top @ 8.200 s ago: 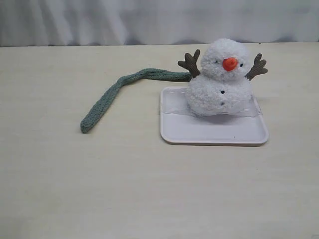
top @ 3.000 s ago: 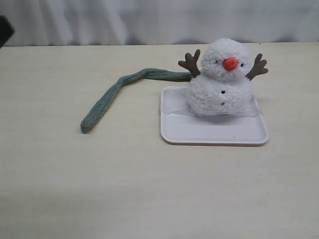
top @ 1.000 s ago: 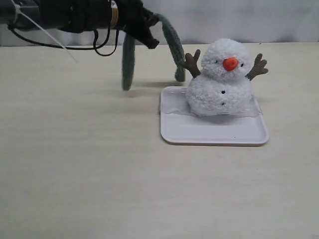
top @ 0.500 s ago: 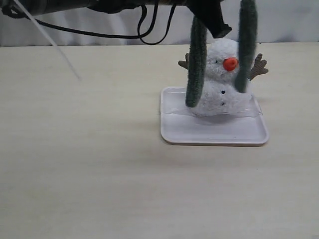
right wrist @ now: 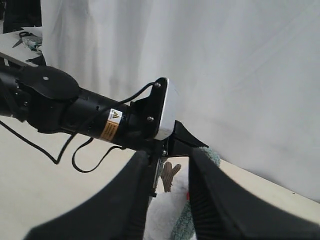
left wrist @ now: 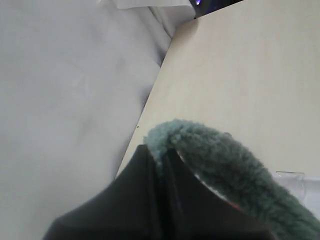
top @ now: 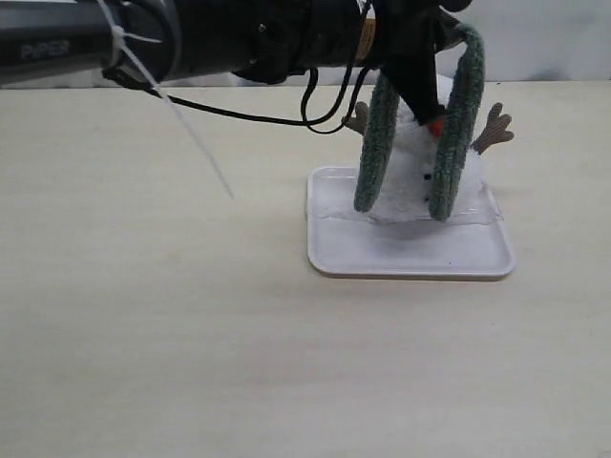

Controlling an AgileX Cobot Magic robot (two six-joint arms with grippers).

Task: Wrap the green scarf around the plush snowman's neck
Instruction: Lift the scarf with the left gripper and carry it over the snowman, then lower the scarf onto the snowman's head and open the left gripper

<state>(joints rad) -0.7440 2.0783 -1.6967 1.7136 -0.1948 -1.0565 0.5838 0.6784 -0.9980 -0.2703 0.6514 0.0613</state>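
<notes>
— Pale table (top: 191,334) runs bare up to the white tray (top: 410,262). Where is the green scarf (top: 456,124)?
— Off the table, draped over the left gripper (top: 420,81), which is pinched tight on its middle. Both ends hang loose in front of the plush snowman (top: 410,181), reaching nearly to its base above the tray.
— And the neck?
— Hidden behind the strands and the gripper. I can't tell whether the fabric touches it.
— How will it handle?
— Light, limp and fuzzy, I'd judge. It folds wherever it is held, and the pile should cling to the plush. A mid-length hold keeps the ends even, and each end would want taking near its tip to cross it over.
— The right gripper (right wrist: 170,157)?
— Jaws apart, holding nothing, and out of the exterior view. White curtain (top: 535,38) closes off the back.
</notes>
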